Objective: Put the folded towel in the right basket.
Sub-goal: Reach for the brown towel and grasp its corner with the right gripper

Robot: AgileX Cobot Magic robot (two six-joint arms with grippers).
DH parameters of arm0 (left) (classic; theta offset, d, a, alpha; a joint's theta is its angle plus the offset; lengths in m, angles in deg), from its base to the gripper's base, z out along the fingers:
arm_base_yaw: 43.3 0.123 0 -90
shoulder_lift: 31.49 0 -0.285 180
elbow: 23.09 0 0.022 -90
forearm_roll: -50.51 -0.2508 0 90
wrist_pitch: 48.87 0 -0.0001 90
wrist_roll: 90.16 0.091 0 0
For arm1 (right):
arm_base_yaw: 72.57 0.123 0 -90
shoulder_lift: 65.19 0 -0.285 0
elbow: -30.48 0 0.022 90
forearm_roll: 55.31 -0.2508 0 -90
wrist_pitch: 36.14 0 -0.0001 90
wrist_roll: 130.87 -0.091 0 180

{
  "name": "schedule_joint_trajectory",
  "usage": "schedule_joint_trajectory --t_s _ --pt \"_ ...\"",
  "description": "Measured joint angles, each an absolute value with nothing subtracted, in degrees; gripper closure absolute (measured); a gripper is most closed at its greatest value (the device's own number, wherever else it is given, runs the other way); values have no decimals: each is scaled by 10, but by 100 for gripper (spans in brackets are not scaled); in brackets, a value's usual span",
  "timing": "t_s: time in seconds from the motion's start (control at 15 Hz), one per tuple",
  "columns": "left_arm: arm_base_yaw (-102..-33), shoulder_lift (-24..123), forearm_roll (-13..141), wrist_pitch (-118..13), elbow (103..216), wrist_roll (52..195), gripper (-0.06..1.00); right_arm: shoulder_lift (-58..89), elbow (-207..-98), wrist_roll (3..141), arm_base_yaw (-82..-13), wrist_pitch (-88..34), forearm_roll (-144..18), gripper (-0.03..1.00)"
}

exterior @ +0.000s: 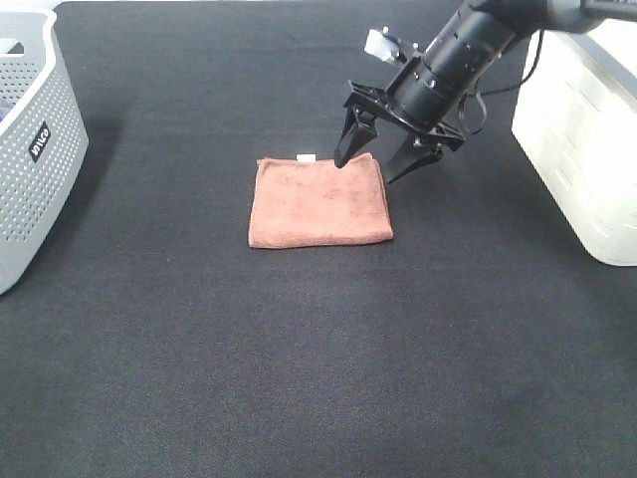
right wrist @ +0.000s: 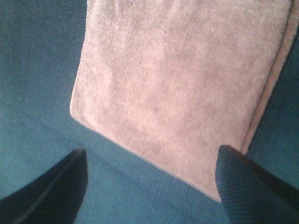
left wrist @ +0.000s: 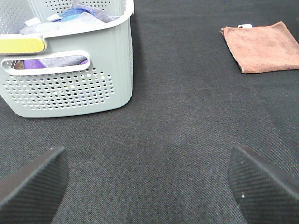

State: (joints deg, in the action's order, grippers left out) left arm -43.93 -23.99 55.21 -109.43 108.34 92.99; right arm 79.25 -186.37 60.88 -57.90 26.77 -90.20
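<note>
The folded towel lies flat on the black table, a small white tag at its far edge. It also shows in the left wrist view and fills the right wrist view. My right gripper is open just above the towel's far right corner, one finger at the far edge, the other past the right side. The right basket is a plain white bin at the right edge. My left gripper is open and empty, far from the towel, and out of the exterior view.
A grey perforated basket with a black label stands at the left edge; in the left wrist view it holds several cloths. The black table stretches wide toward the front.
</note>
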Motion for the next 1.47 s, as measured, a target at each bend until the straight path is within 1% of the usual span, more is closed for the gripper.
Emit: schedule_joint_trajectory --t_s 0.4,1.13,1.2,1.27,1.33,1.47 --pt "-439 -240 552 -1094 1083 930 7 842 -1871 638 -611 269 -944 26" --pt "-439 -240 552 -1094 1083 930 7 865 -1872 655 -612 238 -939 27" --pt "-439 -240 552 -1094 1083 930 7 866 -1872 655 -612 238 -940 29" --pt "-439 -240 552 -1094 1083 930 7 872 -1873 657 -612 237 -955 37" --pt "-439 -240 552 -1094 1083 930 7 873 -1873 657 -612 235 -957 42" --pt "-439 -240 552 -1094 1083 930 7 878 -1873 657 -612 231 -974 59"
